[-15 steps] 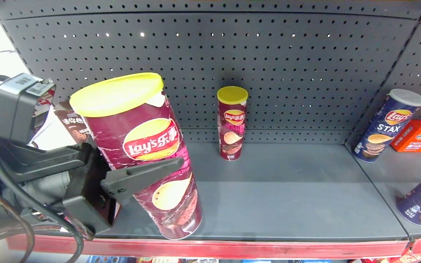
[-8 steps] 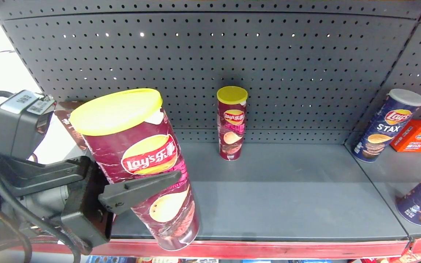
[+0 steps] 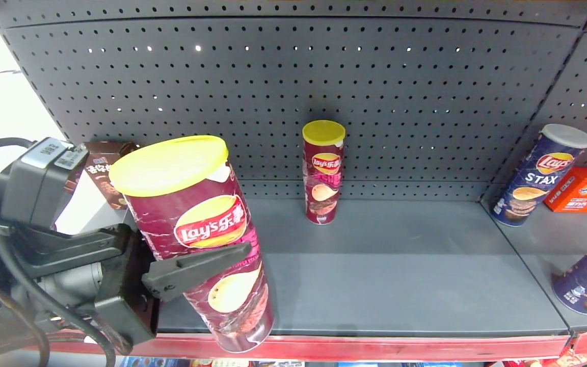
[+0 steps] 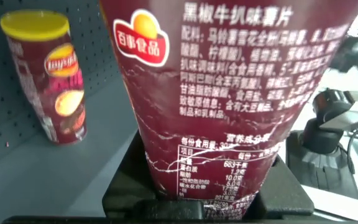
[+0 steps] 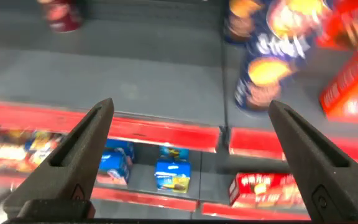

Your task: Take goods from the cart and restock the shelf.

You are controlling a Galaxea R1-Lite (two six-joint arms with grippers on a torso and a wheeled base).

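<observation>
Lower left, the left gripper (image 3: pixel 224 244) clamps a maroon, yellow-lidded chip canister (image 3: pixel 191 199) with an oval logo; the right gripper (image 5: pixel 191 106) gapes wide, empty.

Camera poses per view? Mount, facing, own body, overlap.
Head view: on the head, facing forward-down at the grey shelf; left gripper at left, shut on a maroon chips can.
Left wrist view: on the left wrist, facing the held can's back; its gripper clamps it; second maroon can beyond.
Right wrist view: on the right wrist, facing the shelf's red front edge and blue chips cans; open right gripper foreground.
Shared: head and left wrist views show both maroon cans.
</observation>
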